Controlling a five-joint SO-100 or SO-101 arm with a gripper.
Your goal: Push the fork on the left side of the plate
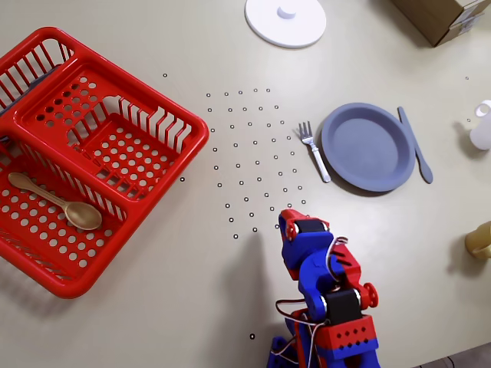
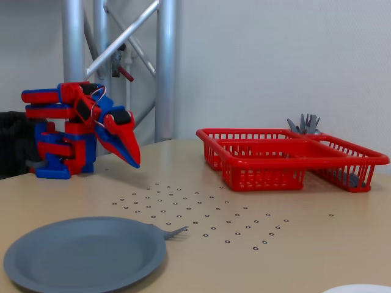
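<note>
In the overhead view, the fork (image 1: 314, 151) lies just left of the plate (image 1: 368, 146), knife (image 1: 415, 144) right.

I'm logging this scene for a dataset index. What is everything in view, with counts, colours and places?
fork: 1, grey-blue, against the plate's left edge in the overhead view
plate: 1, grey-blue, right of centre on the table
knife: 1, grey-blue, along the plate's right edge
basket: 1, red, slotted, left side of the table
spoon: 1, tan, lying in the basket
white disc: 1, with a knob, top centre
cardboard box: 1, brown, top right corner
white item: 1, at the right edge, cut off
tan item: 1, at the right edge, cut off
grey utensils: several, behind the basket in the fixed view
gripper: 1, red and blue, below the fork, touching nothing
</note>
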